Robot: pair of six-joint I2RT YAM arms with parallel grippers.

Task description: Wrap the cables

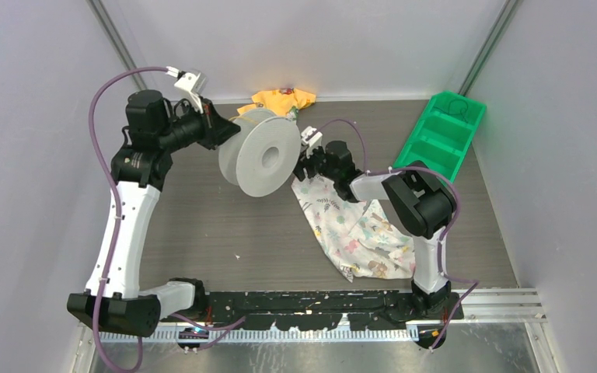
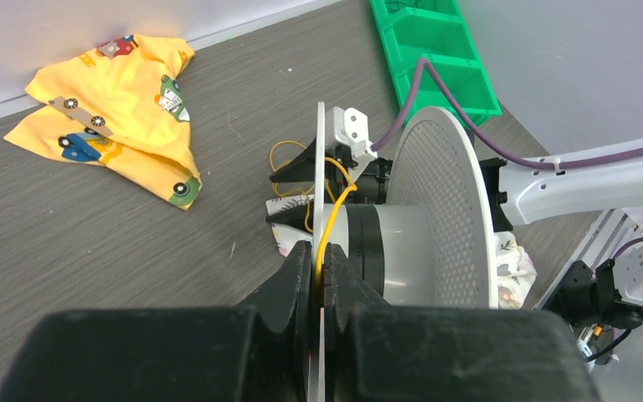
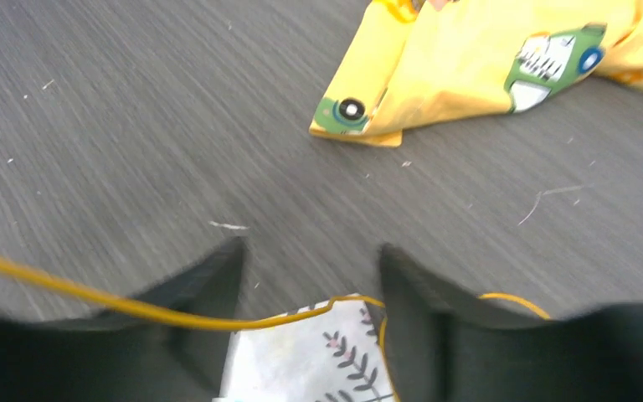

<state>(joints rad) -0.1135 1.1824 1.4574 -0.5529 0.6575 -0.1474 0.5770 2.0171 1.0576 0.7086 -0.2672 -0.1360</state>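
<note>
From above, the left arm (image 1: 128, 210) reaches across the dark table (image 1: 202, 225) and holds a grey spool (image 1: 260, 155) on its side above the surface, the left jaws closed on its rim. The right arm (image 1: 416, 206) bends in from the other side, its right jaws just beside the spool, over a floral cloth (image 1: 357, 229). A yellow cloth (image 1: 284, 99) lies at the back wall and a green bin (image 1: 439, 136) at the far right. The cable shows as a thin yellow line along the spool's upper rim.

In the left wrist view, the left jaws clamp the spool's near rim (image 2: 320, 151) edge-on. The yellow-orange cable (image 2: 335, 209) rises from the jaws along that rim, curls over it and loops loosely toward the right jaws, whose black fingers (image 2: 297, 170) stand apart beyond the rim. The spool's hub (image 2: 385, 251) shows a dark band.

In the right wrist view, the two fingers (image 3: 209, 289) are spread open, gripping nothing. The cable (image 3: 92, 295) crosses in front of the left finger, follows the floral cloth's (image 3: 301, 356) edge between them, and arcs past the other finger. The yellow cloth (image 3: 469, 67) lies beyond.
</note>
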